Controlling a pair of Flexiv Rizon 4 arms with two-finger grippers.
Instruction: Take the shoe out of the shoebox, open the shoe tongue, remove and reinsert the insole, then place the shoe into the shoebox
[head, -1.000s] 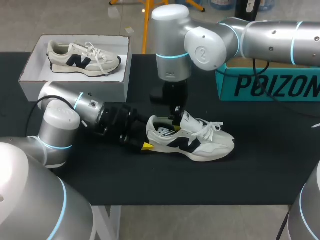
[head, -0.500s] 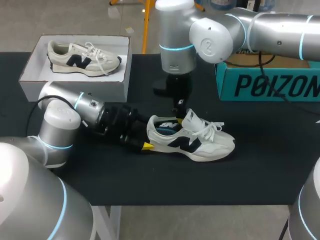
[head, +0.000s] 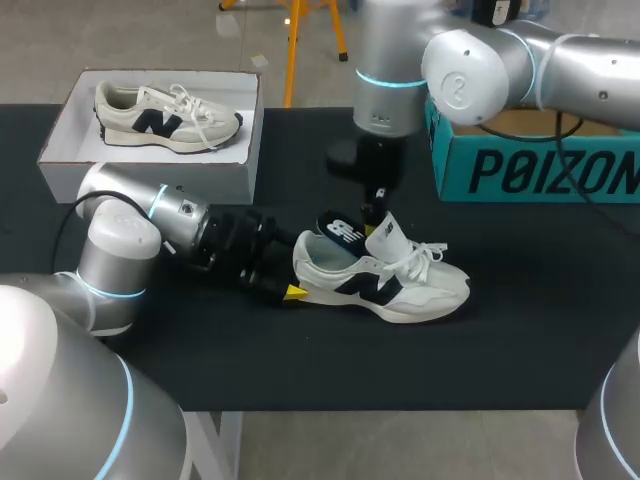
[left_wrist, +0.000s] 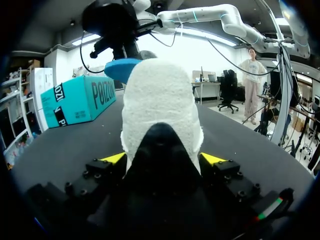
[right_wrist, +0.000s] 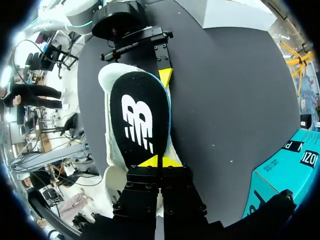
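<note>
A white sneaker with a dark logo (head: 385, 282) lies on its sole on the black table, toe to the right. My left gripper (head: 292, 280) holds its heel (left_wrist: 160, 105), a yellow-tipped finger (left_wrist: 114, 158) pressed against each side. Just above the shoe's opening, my right gripper (head: 376, 212) is shut on the middle of the insole (head: 340, 230). The insole (right_wrist: 140, 120) is black with a white logo and a blue underside, and it hangs tilted ahead of the right gripper (right_wrist: 159, 161), its heel end over the shoe's collar.
An open white shoebox (head: 60, 150) at the back left holds a second matching sneaker (head: 165, 118). A teal box (head: 530, 170) stands at the back right, just behind my right arm.
My right gripper has risen and moved right, drawing the insole up out of the shoe. The left gripper and the shoe have stayed put.
</note>
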